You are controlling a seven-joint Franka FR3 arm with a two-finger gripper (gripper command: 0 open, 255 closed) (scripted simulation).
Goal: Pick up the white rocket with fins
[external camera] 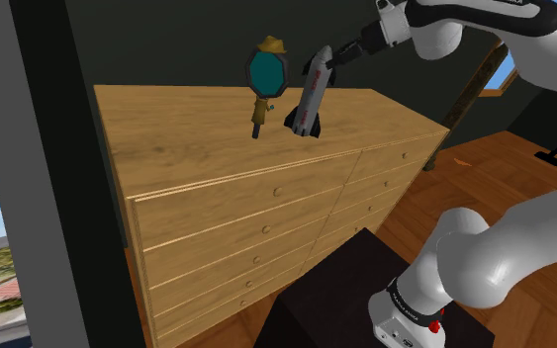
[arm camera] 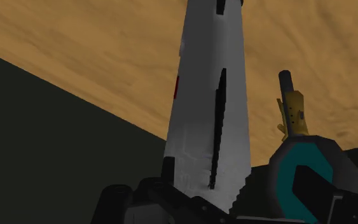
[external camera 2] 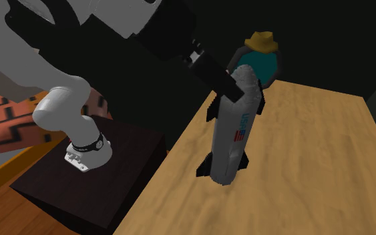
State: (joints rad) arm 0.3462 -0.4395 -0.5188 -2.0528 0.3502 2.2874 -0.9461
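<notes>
Between my open fingers is the tapered nose of the white rocket (external camera 2: 232,133), which stands upright on the dresser (external camera: 187,138) with its fins low. Once held so high up, it may, I judge, swing or slip and knock the teal hatted ornament (external camera: 265,71) at its nine o'clock in the shoulder view.

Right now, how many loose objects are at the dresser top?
2: the white rocket, upright, its nose between the open fingers, and a teal round object with a yellow hat, beside it on the shoulder view's left. None seems hidden.
</notes>
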